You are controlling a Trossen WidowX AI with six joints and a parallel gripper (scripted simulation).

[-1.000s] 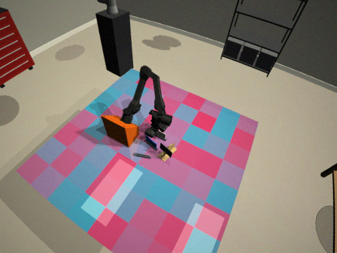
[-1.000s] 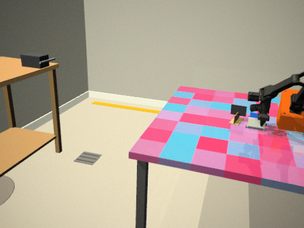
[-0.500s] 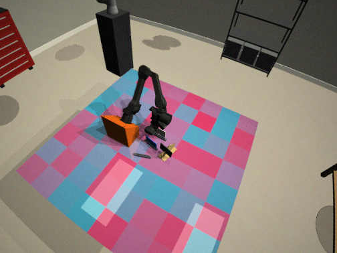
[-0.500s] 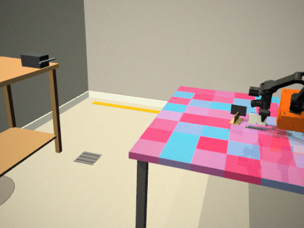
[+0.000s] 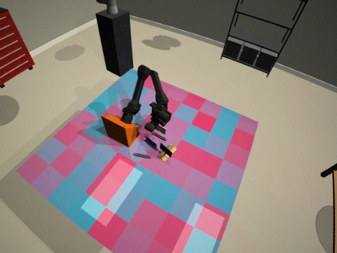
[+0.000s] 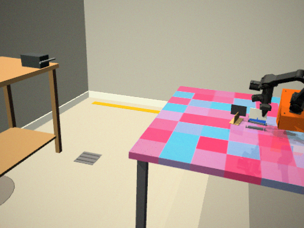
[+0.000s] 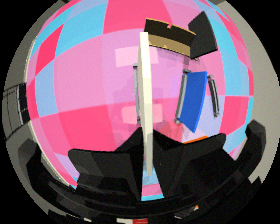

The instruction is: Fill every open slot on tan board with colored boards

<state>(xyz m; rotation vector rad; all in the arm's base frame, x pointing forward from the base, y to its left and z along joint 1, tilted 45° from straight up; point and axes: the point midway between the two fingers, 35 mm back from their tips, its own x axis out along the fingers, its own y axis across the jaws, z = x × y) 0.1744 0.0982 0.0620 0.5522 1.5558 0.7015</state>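
Gripper (image 5: 156, 128) (image 6: 265, 110) (image 7: 147, 145) clamped on white board (image 5: 160, 130) (image 6: 256, 113) (image 7: 145, 95), upright, above the table. Relative to tan board (image 5: 164, 156) (image 6: 236, 119) (image 7: 170, 44): black board (image 5: 166, 150) (image 6: 238, 110) (image 7: 204, 36) standing crosswise at it, blue board (image 5: 150, 142) (image 6: 256, 121) (image 7: 194, 102) nearby in its holder.

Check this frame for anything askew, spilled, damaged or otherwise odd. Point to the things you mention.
Nothing stands out. The white board (image 5: 161, 130) (image 6: 256, 113) (image 7: 145, 95) is upright in the closed jaws, the blue board (image 5: 151, 142) (image 6: 257, 122) (image 7: 194, 101) sits in its holder, and the black board (image 5: 166, 150) (image 6: 238, 110) (image 7: 204, 36) stands crosswise at the tan board (image 5: 172, 148) (image 6: 236, 119) (image 7: 170, 44). I see no spill or breakage.
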